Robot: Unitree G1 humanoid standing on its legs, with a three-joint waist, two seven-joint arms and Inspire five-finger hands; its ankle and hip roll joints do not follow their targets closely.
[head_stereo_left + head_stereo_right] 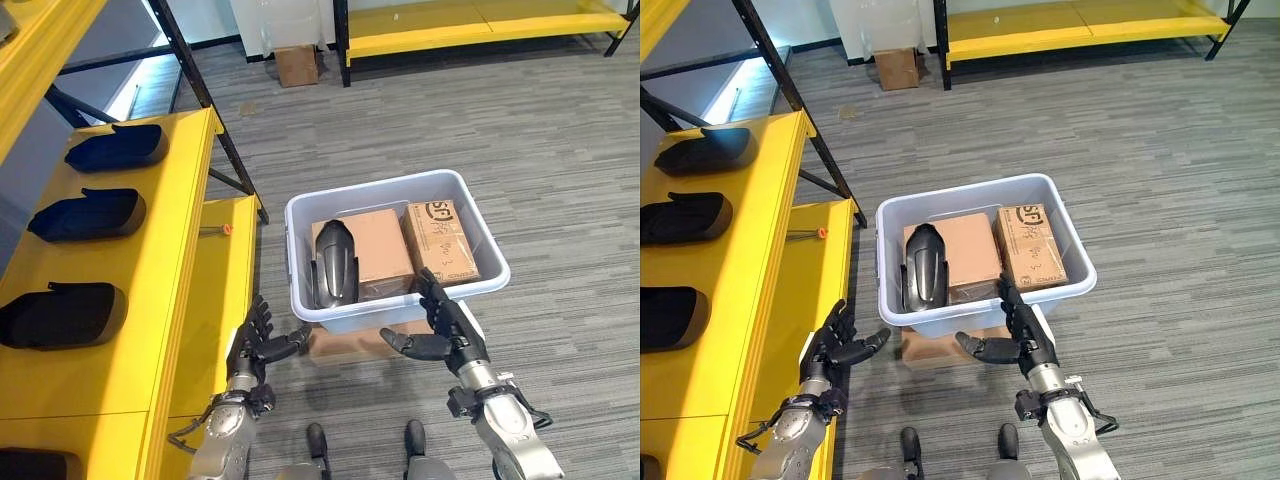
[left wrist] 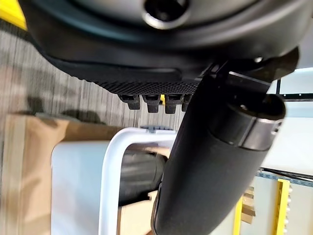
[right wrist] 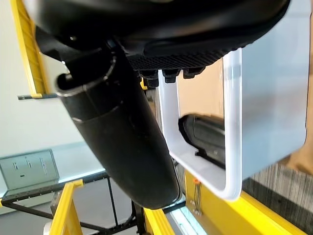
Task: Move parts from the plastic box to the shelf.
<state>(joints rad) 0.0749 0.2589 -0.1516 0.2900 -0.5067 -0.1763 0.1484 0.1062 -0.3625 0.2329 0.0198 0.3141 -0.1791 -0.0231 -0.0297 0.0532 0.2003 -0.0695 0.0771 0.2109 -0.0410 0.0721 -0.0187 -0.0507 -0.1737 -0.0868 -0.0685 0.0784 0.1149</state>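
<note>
Two open hands flank the near edge of the plastic box (image 1: 397,245): the left hand (image 1: 257,343) with fingers spread beside its near-left corner, the right hand (image 1: 440,325) at its near-right wall, neither holding anything. One dark part (image 1: 334,263) lies inside against two cardboard boxes (image 1: 400,243). Four more parts (image 1: 85,215) sit on the yellow shelf (image 1: 165,290) at left.

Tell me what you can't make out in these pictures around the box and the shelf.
- Plastic box: its floor under the dark part and cardboard boxes is covered.
- Cardboard beneath the box: mostly hidden by it.
- Lowest part on the shelf: cut off by the left eye view's bottom edge.
- Left hand and right hand: open, holding nothing.
</note>
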